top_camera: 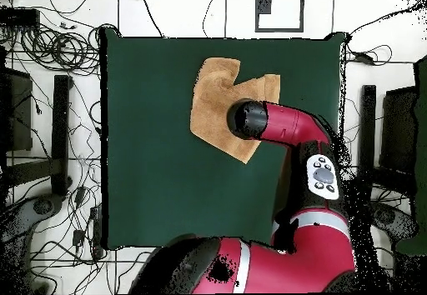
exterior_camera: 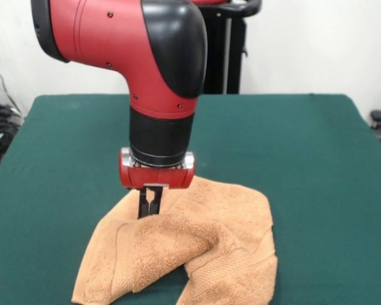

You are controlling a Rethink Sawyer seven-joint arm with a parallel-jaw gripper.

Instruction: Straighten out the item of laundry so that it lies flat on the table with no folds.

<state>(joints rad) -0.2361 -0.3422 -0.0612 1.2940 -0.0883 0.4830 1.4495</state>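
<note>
The item of laundry, a peach terry towel, lies crumpled near the front of the green table, with a thick fold rolled across its middle and one end doubled under. My gripper comes straight down onto the towel's left part in the front view. Its two black fingers stand close together, with their tips pressed into the ridge of the fold, pinching cloth. In the overhead view the towel sits near the table's far edge, and the arm's wrist hides the gripper and part of the cloth.
Green tabletop spreads wide on all sides of the towel except toward the near edge in the front view. A black stand rises behind the table. Cables and dark equipment lie on the floor around it.
</note>
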